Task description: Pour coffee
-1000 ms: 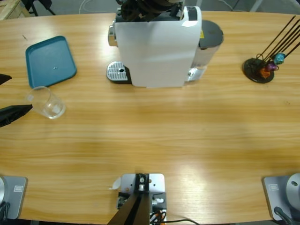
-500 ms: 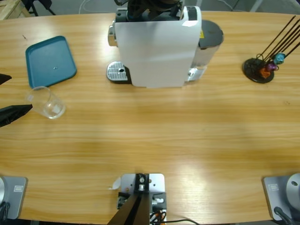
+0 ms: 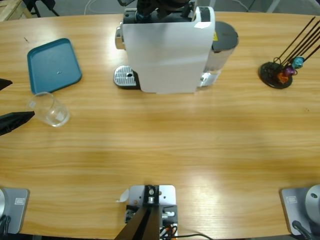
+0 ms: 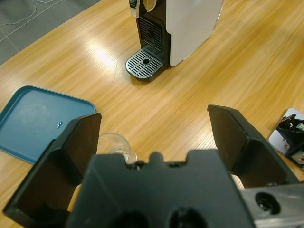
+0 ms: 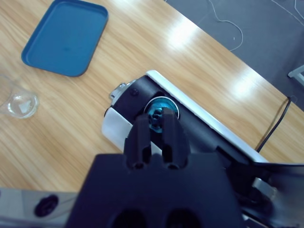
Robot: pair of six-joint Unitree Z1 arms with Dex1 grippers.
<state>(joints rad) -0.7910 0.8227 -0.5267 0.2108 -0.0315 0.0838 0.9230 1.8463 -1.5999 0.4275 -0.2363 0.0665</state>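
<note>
The white coffee machine [image 3: 167, 55] stands at the table's far middle, its drip grate [image 3: 125, 77] bare. My right gripper [image 5: 156, 118] hangs over the machine's top [image 5: 204, 130], shut just above a small teal capsule [image 5: 155, 115] at the round slot. In the high view that gripper [image 3: 160, 7] shows as black parts above the machine. An empty clear glass [image 3: 50, 109] stands at the left. My left gripper [image 3: 20, 99] reaches in from the left edge, open, with the glass [image 4: 116, 145] low between its wide jaws. No coffee is in view.
A teal tray [image 3: 54, 65] lies at the far left, behind the glass. A black capsule stand [image 3: 277, 72] with several coloured capsules and thin rods sits at the far right. Bare wood spans the table's middle and front.
The right gripper has shifted very slightly over the machine's top. The glass and the left gripper have not moved.
</note>
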